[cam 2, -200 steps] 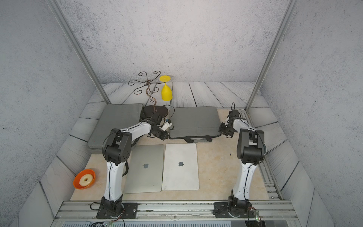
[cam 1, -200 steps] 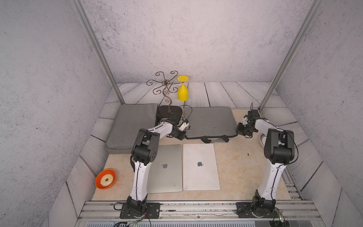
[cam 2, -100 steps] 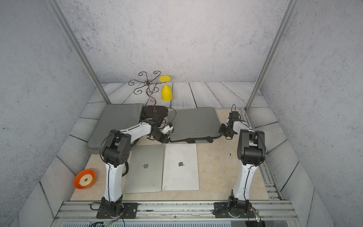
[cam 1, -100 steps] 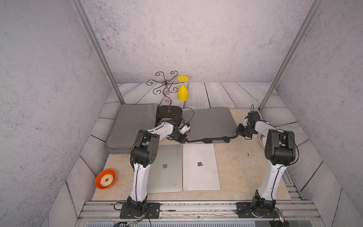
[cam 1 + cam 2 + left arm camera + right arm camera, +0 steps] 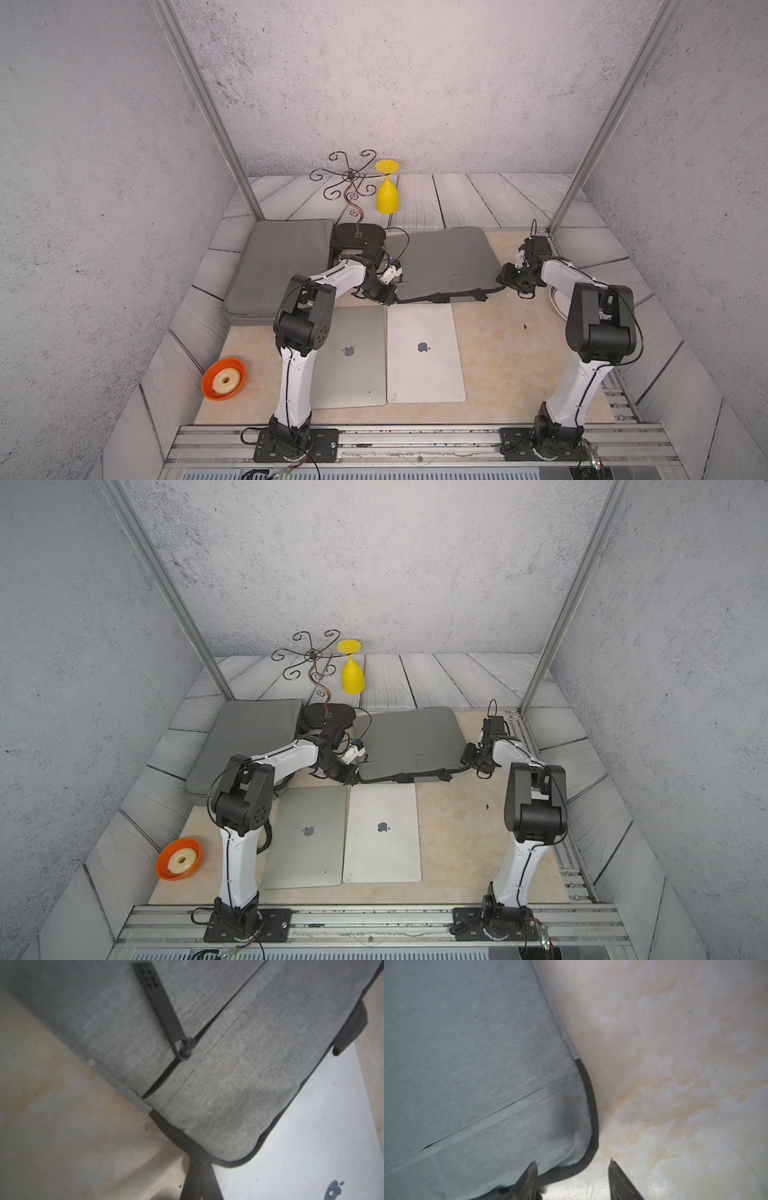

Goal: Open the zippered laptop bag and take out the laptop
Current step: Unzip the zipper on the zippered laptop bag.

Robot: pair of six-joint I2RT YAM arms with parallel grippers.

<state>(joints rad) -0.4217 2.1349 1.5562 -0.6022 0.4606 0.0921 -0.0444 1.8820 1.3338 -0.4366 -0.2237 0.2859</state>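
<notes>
Bottom of both top views: a rail with the two arm bases. Lower left, orange bowl [image 5: 223, 379] with a pale ring in it, at the beige mat's left edge, well apart from the rest. Centre, on the beige mat [image 5: 498, 353], grey laptop [image 5: 353, 357] and silver laptop [image 5: 422, 353] lie flat, lids shut, side by side; the left arm crosses over the grey one. Just beyond them, laptop bag [image 5: 444, 262] lies flat mid-frame, with a dark strap along its near edge, just past the silver laptop's far edge. Left gripper [image 5: 387, 296] is at the bag's near left corner. Left wrist view shows its fingers [image 5: 199, 1184] pressed together, tips at that corner's dark trim; can't tell if the trim is pinched. Same view: a pocket zip with a long dark pull tab [image 5: 160, 1007] lying on the grey fabric. Right gripper [image 5: 505, 279] is at the bag's near right corner. Right wrist view shows it spread, fingers [image 5: 529, 1180] apart, the rounded corner trim in the gap, not clamped. Laptop inside the bag: can't tell. Right of that gripper, white plate [image 5: 556, 305], mostly hidden by the arm. Left of centre, second grey bag [image 5: 282, 270], flat. Farther back, swirl metal stand [image 5: 351, 187] on a dark base between the two bags. Yellow goblet [image 5: 387, 195] is upside down, foot up, just right of the stand.
</notes>
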